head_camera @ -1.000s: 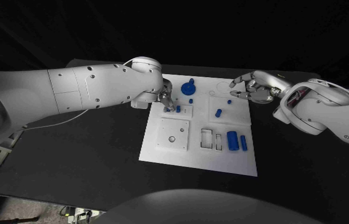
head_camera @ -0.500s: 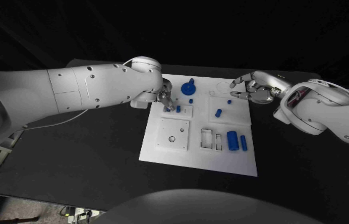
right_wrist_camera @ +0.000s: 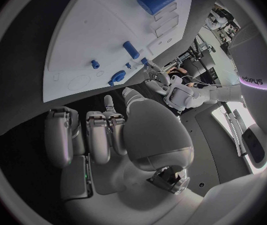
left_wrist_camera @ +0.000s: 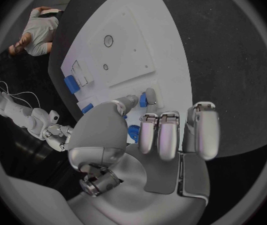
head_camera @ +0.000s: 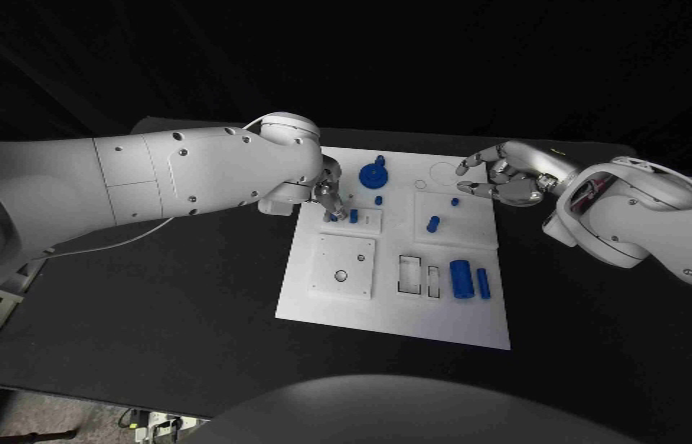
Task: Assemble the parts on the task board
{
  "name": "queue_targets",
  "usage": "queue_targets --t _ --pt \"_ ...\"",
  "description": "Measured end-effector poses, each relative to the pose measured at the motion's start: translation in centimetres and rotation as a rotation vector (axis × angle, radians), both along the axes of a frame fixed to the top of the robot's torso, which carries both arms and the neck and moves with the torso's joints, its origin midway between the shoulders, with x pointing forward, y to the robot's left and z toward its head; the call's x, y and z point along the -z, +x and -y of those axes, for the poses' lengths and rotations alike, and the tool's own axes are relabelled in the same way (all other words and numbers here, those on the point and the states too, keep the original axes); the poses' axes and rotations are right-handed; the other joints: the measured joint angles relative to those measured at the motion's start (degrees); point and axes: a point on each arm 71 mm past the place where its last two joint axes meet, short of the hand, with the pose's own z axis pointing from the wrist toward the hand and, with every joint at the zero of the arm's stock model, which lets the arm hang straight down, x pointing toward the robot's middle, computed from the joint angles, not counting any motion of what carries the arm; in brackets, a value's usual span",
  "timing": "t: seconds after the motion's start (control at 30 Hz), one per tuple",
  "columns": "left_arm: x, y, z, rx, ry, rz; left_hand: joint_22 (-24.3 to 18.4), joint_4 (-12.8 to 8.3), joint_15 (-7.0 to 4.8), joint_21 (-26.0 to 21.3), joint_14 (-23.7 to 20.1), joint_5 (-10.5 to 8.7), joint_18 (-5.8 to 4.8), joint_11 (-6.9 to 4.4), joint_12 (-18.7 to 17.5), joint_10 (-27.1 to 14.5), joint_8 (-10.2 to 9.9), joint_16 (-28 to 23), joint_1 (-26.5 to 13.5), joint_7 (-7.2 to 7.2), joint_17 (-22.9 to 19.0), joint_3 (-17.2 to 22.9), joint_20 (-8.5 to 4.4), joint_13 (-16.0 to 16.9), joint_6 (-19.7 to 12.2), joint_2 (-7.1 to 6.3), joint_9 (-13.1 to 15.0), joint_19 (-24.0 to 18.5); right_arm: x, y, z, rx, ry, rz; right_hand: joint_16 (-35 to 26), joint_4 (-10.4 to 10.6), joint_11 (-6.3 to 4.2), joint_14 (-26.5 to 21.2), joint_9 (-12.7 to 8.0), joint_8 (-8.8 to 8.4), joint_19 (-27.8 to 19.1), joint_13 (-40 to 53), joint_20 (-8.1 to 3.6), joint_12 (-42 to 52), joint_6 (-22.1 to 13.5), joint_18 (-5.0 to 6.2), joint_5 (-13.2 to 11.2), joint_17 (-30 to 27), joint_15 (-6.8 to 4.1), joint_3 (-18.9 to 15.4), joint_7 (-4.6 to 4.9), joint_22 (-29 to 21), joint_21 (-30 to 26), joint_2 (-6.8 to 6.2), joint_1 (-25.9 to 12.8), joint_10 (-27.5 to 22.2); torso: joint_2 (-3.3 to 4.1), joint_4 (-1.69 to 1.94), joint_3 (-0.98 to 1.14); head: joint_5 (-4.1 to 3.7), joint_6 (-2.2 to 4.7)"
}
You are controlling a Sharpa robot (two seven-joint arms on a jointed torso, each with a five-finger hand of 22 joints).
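The black table [head_camera: 173, 324] carries the white task board [head_camera: 361, 304] at its middle, lying flat with its long side running away from the robot.

The left arm [head_camera: 159, 179] reaches in over the board's far-left part, and the left hand [head_camera: 326, 196] hangs above the board's left column. Its fingers [left_wrist_camera: 160, 135] lie close together and curl down toward a small blue peg [head_camera: 352, 216] standing in the board; the thumb tip sits right beside that peg, but whether it actually grips it cannot be told.

The right arm [head_camera: 627, 214] comes in at the board's far-right corner. The right hand [head_camera: 500, 176] hovers over that edge with its fingers [right_wrist_camera: 99, 135] curled inward and nothing visible between them.

On the board, a large blue cylinder [head_camera: 462, 278] lies near the right edge, with a slimmer blue bar [head_camera: 483, 283] just beside it. A blue round gear-like part [head_camera: 375, 175] sits at the far middle. A short blue pin [head_camera: 433, 224] lies in the right-centre panel, with a smaller blue stub [head_camera: 453, 203] beyond it.
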Motion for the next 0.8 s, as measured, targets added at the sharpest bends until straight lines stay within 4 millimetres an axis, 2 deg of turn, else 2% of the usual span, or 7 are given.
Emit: queue_targets --t 0.8 --pt "-0.02 -0.03 -0.32 0.003 0.013 0.005 0.0 0.2 0.0 0.3 0.0 0.0 0.0 0.0 0.0 0.0 0.3 0.0 -0.4 -0.2 0.0 0.2 0.0 0.0 -0.2 0.0 0.5 0.0 0.1 -0.03 0.07 0.001 -0.003 -0.006 0.0 0.0 0.0 0.0 0.0 0.0 0.0 0.0 0.0 0.0 0.0 0.0 0.0 0.0 0.0 0.0 0.0 0.0 0.0 0.0 0.0 0.0 0.0 -0.01 0.01 0.01 0.0"
